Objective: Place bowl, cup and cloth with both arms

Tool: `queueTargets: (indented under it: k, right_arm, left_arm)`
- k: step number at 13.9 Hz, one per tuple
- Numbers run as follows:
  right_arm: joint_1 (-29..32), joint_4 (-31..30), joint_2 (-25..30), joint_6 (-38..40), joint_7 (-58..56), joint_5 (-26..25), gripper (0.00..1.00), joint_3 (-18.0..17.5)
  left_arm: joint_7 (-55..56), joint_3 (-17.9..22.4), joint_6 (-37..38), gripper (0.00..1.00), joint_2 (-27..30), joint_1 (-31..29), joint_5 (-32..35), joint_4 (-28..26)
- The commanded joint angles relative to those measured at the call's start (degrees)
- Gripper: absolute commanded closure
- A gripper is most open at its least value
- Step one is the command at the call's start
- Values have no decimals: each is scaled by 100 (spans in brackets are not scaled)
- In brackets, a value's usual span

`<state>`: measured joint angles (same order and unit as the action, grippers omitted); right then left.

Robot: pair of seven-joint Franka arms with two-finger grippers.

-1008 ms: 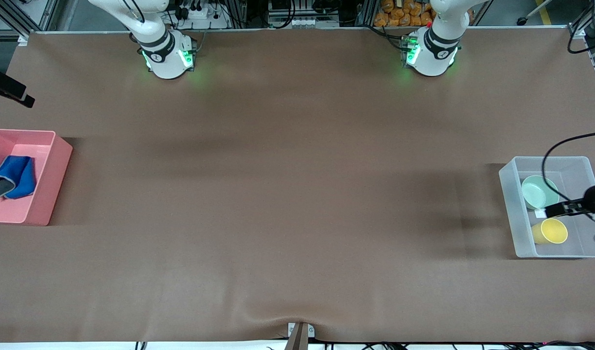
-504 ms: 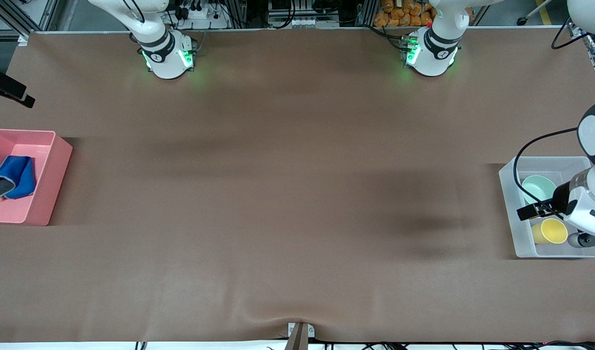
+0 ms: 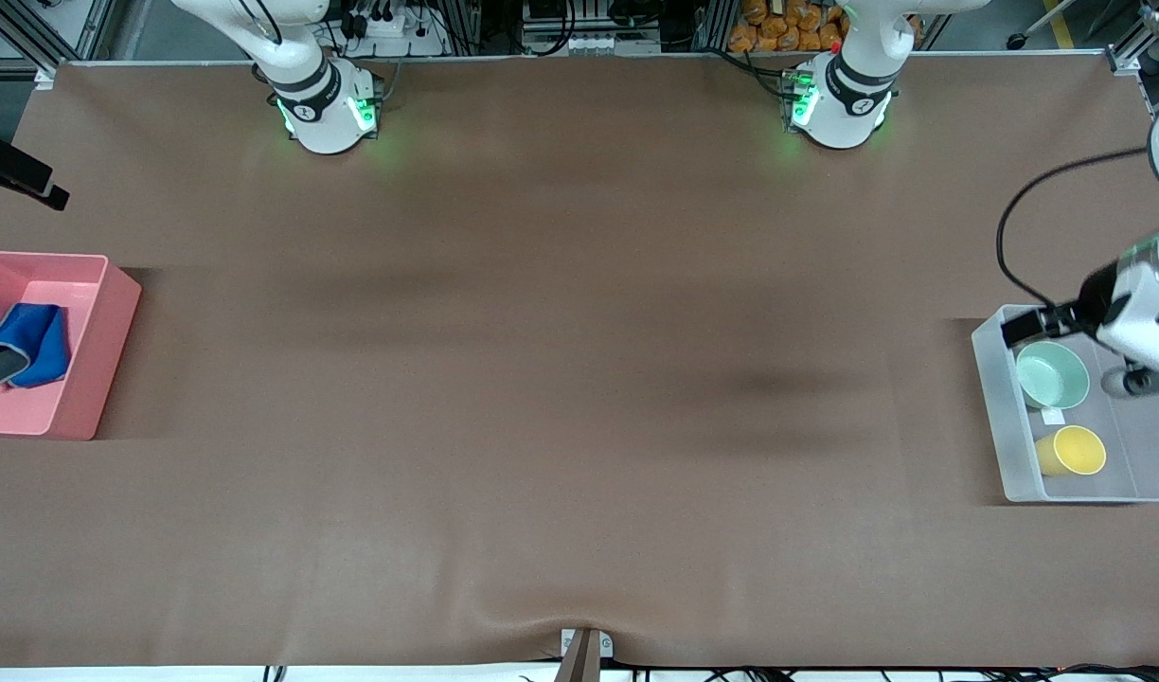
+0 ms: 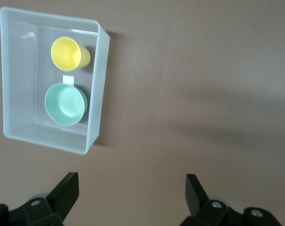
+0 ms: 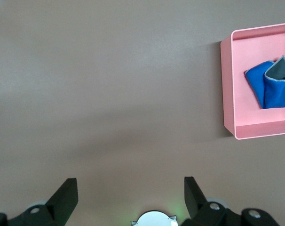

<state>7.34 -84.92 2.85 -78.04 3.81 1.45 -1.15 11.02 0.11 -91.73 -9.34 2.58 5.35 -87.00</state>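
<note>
The mint-green bowl and the yellow cup sit side by side in a clear plastic bin at the left arm's end of the table, with the cup nearer the front camera. Both show in the left wrist view, the bowl and the cup. My left gripper is open and empty, high up and apart from the bin. The blue cloth lies crumpled in a pink bin at the right arm's end. My right gripper is open and empty, high over bare table near its own base.
The left arm's wrist hangs over the clear bin's edge that is farther from the front camera. The right wrist view shows the pink bin with the cloth. A brown mat covers the table between the bins.
The left arm's hand has moved from over the cup and bowl toward the robots' side of the clear bin and risen. The bowl, cup and cloth have not moved.
</note>
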Motion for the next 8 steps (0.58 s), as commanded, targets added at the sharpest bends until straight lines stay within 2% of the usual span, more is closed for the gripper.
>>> queueTargets:
  k: [1, 4, 8]
  right_arm:
    - [13, 64, -4, 69, 14, -49, 0, -26]
    - [13, 64, -4, 69, 14, -40, 0, -17]
    - [13, 64, -4, 69, 14, -31, 0, -26]
  left_arm:
    - [-170, 86, -82, 0, 958, 146, -262, -940]
    - [-170, 104, -29, 0, 1250, 278, -386, -1029]
    - [-476, 332, -108, 0, 1093, 278, -658, -670]
